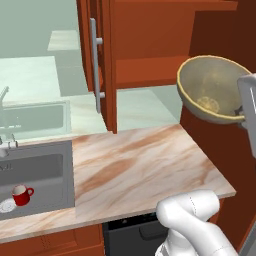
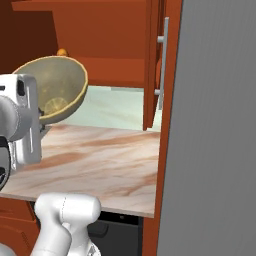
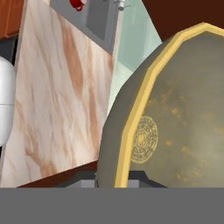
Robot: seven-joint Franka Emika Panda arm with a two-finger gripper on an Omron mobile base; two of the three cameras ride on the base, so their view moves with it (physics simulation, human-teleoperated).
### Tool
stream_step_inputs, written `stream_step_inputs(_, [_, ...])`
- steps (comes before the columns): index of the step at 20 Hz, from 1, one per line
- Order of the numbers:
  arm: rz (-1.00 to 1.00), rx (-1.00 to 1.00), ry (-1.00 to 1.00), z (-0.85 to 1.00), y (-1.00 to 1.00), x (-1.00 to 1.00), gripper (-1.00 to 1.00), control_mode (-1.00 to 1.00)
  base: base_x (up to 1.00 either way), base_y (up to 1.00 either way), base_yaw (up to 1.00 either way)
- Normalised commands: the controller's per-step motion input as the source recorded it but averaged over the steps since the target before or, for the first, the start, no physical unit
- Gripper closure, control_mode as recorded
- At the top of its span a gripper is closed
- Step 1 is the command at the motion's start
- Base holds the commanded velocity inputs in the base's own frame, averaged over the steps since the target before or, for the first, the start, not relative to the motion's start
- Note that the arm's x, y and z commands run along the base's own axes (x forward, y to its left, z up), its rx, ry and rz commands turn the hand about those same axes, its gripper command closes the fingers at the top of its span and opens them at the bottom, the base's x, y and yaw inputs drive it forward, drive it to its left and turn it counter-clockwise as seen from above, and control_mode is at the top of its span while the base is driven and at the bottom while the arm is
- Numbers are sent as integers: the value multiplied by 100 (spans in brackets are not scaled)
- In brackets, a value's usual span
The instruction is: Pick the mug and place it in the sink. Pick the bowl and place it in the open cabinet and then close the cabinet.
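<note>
The olive-tan bowl (image 1: 210, 87) hangs tilted on its side in the air, right of the open cabinet (image 1: 150, 45) and about level with its lower shelf. My gripper (image 1: 239, 114) is shut on the bowl's rim at the right edge of the left base view. From the other side, the bowl (image 2: 52, 90) shows its inside, with the gripper (image 2: 42, 121) at its lower left. In the hand view the bowl (image 3: 175, 122) is very close, its yellowish rim between my fingertips (image 3: 140, 176). The red mug (image 1: 21, 195) stands upright in the sink (image 1: 50, 170), beside the pale drain.
The cabinet's left door (image 1: 107, 65) stands open over the marble counter (image 1: 145, 160), its long silver handle (image 1: 95, 70) facing me. The right door (image 2: 152, 65) is open too. A tall grey panel (image 2: 215, 130) walls off the right. A dark appliance front (image 1: 135, 235) sits under the counter.
</note>
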Motion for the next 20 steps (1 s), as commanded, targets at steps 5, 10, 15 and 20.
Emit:
stream_step_inputs(5, [0, -3, 0, 16, 0, 6, 100, -100, 0, 0, 0])
stream_step_inputs(10, [0, 0, 0, 6, 0, 21, 100, -100, 0, 0, 0])
stream_step_inputs(15, [0, -1, 0, 0, 0, 29, 100, -100, 0, 0, 0])
stream_step_inputs(20, [0, -1, 0, 0, 0, 36, 100, -100, 0, 0, 0])
